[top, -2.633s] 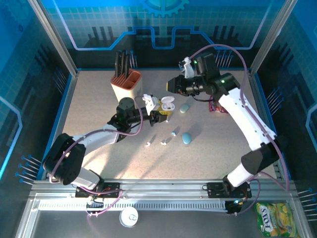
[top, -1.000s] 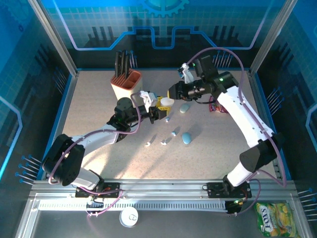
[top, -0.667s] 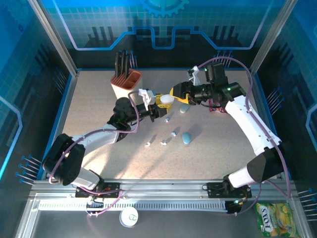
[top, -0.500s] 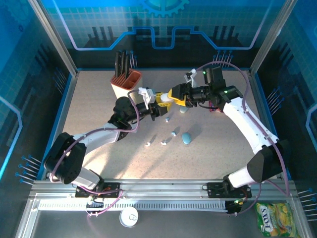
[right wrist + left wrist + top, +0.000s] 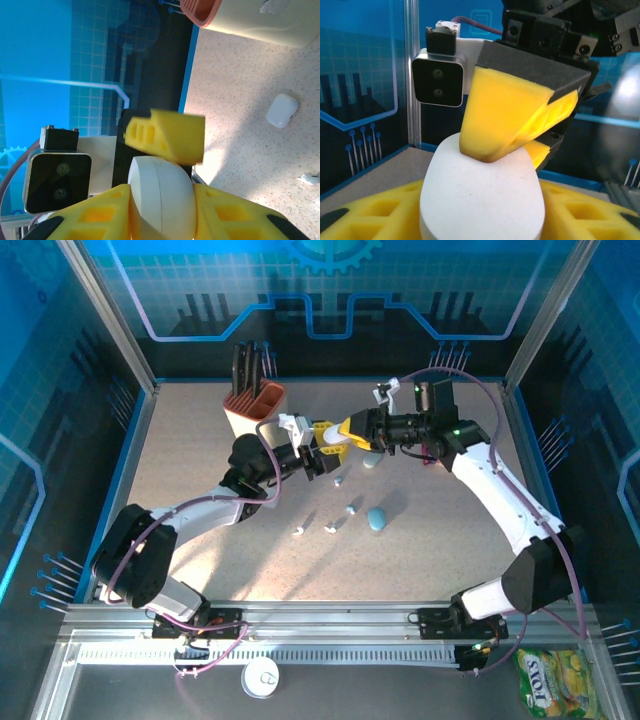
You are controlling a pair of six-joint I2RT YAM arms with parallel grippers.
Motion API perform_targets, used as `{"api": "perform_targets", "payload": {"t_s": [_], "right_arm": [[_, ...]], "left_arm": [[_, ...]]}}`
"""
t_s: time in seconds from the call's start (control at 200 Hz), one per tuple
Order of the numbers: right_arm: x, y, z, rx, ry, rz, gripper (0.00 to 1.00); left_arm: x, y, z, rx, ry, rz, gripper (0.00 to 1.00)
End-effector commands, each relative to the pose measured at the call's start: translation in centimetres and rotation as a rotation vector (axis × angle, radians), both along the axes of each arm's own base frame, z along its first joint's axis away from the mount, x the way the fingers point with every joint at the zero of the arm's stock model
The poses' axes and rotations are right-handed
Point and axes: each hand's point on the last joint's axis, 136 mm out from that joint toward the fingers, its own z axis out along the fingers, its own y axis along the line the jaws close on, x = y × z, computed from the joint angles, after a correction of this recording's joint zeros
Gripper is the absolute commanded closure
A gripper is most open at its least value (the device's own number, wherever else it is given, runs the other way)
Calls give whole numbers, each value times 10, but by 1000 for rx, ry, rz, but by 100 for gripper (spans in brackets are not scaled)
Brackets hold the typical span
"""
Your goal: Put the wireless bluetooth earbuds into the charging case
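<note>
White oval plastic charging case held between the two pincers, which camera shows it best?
Right wrist: the white oval plastic charging case sits close and sharp, its lid seam visible between yellow fingers. Left wrist shows its smooth broad face, no seam. Top external shows a small white speck.

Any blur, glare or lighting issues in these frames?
Top external: sharp; bright patch on table near the bases, arm shadows. Left wrist: white case very close, soft-edged; pale blur at right edge. Right wrist: upper yellow finger edges smeared; closed case on sunlit table crisp.
</note>
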Motion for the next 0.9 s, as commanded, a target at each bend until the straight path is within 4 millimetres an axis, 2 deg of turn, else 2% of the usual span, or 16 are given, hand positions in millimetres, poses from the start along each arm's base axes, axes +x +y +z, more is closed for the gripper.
{"api": "perform_targets", "payload": {"t_s": [0.0,0.115,0.355,0.465,0.61,0.67,0.695,0.895], "right_arm": [[6,-22,-1,-38,-30,-84,79],[14,-43,-19,-82,-20,-154,81],[32,-105,-98,-248,50,-336,82],[39,-135,-132,-323,72,-430,83],[45,-161,-175,-362,121,-502,83],[47,-167,-189,-360,144,-516,83],[42,-169,-203,-367,175,-518,83],[37,-188,-245,-412,242,-549,83]], "left_arm": [[-6,2,3,-9,-22,-10,33],[-8,12,-11,13,12,18,18],[-9,47,-56,114,150,140,1],[-4,64,-82,215,245,235,1],[6,90,-109,304,389,365,1],[11,99,-121,344,467,413,1],[12,103,-125,366,497,433,1],[14,122,-151,502,666,525,1]]}}
